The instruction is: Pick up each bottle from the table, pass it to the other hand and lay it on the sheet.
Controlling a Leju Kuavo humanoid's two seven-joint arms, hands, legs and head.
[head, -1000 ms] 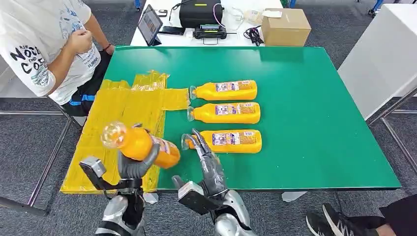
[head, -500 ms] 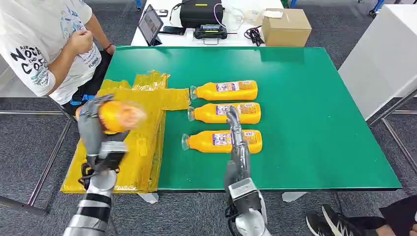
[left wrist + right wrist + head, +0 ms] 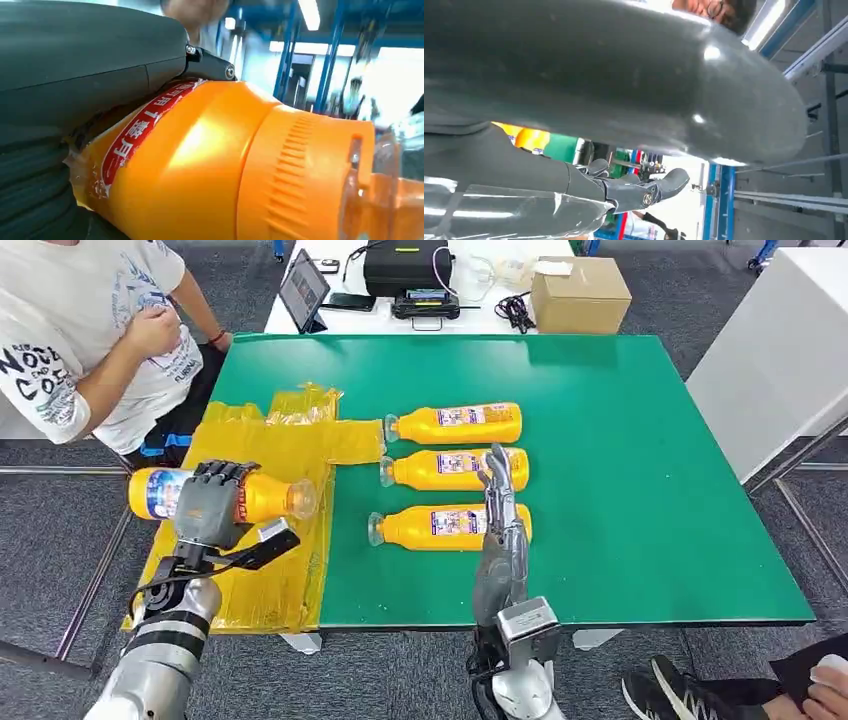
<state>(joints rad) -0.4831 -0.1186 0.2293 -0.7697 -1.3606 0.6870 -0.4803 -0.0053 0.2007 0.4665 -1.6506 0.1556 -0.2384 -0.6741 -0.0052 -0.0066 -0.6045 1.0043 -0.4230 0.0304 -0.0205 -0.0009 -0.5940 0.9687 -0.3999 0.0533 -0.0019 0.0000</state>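
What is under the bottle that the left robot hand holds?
Under the held bottle lies the yellow sheet, over the table's left edge. The left robot hand covers the sheet directly below.

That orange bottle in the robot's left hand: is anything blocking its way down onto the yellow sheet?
Nothing visible does. The left hand holds the bottle lying sideways over the yellow sheet, whose surface below looks bare.
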